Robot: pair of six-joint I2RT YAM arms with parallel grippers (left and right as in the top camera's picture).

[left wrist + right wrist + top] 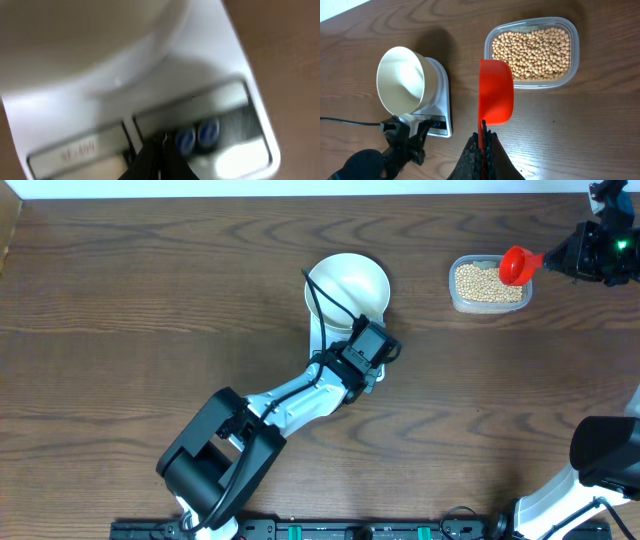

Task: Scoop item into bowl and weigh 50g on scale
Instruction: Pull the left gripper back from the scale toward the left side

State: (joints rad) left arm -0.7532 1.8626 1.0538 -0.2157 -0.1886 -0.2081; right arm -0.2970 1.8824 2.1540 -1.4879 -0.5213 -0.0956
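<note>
- Small round tan-yellow beans (pixel 532 47) all lie in the clear rounded-rectangular plastic tub (pixel 572 55), well apart from the round plain white bowl (pixel 402 80). The bowl looks empty and sits on the small white rectangular digital scale (pixel 442 102).
- The right gripper (pixel 483 136) has its jaws clamped on the handle of a red plastic scoop (pixel 496 92). The scoop hangs over the tub's near edge, and no beans show in it.
- The left gripper (pixel 159 146) has its jaws pressed together on nothing, with the tip just beside two round blue-looking buttons (pixel 197 136) on the scale.
- Risk: a hard or off-centre press there could push the scale along the brown wooden table (pixel 120 300) or jog the bowl, and that would upset the zero.
- Risk: the two buttons sit side by side, so the tip could hit the wrong one.
- Risk: a heaped scoop carried across the bare gap could shed beans onto the table, and the round beans would roll away.
- Risk: the left arm lies close to the bowl, so a low approach by the scoop could knock against it.
- Risk: a full scoop tipped in at once could overshoot 50 g.
- Hard to see: the left wrist view is blurred, so the display digits are unreadable, and I cannot tell whether the tip touches a button.
- Hidden: from overhead, the bowl and the left gripper cover nearly all of the scale.
</note>
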